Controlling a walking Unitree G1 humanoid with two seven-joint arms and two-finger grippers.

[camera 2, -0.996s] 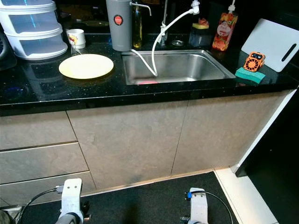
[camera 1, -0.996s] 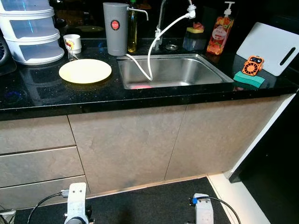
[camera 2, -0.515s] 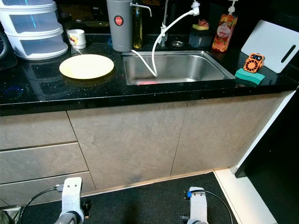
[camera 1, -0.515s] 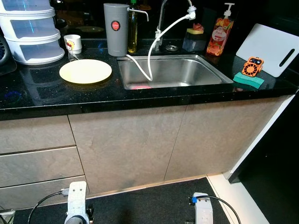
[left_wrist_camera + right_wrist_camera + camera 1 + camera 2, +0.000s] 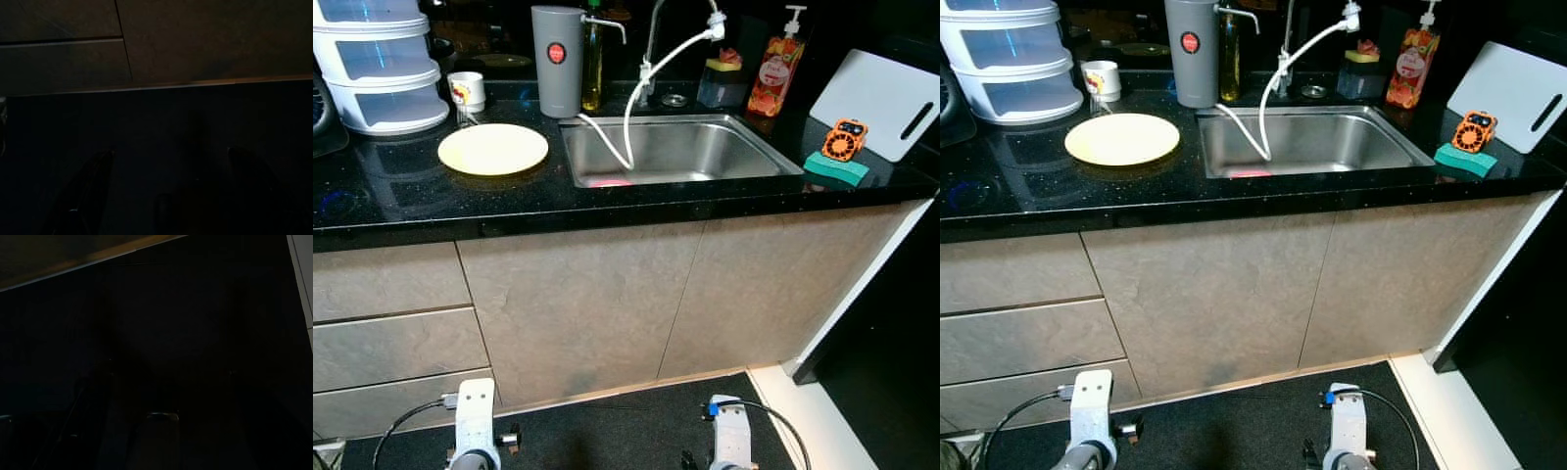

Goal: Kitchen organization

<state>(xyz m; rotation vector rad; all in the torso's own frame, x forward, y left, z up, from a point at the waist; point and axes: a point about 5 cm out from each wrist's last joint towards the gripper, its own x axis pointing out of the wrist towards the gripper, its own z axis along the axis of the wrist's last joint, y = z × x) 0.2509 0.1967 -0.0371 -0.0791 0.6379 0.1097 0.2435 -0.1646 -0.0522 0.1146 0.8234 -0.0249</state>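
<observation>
I take the sink point(image 5: 680, 147) as my landmark. It sits in the black tabletop point(image 5: 401, 201), and the yellow plate point(image 5: 492, 149) lies flat on the tabletop just to the left of the sink, near the front edge. Behind the plate stands a small white mug point(image 5: 466, 90), and further left a stack of white containers point(image 5: 377, 64). A grey canister point(image 5: 557, 61) stands at the sink's back left corner, with a white hose point(image 5: 631, 108) looping from the tap down into the basin. To the right of the sink a green sponge point(image 5: 835, 168) lies with a small orange fan point(image 5: 848, 139) on it, and a white cutting board point(image 5: 881, 103) leans behind them. A soap bottle point(image 5: 773, 70) stands at the sink's back right.

Both my arms hang low in front of the cabinet doors, well below the tabletop. The left end effector point(image 5: 166, 196) points at the dark floor with its fingers spread apart and nothing between them. The right wrist picture is too dark, so I cannot tell the state of the right end effector point(image 5: 1347, 446).

I judge the plate the likeliest thing to tidy. It lies up and forward from my left arm, which is the nearer one; being round, it offers no preferred axis, so I would come at its near rim.
</observation>
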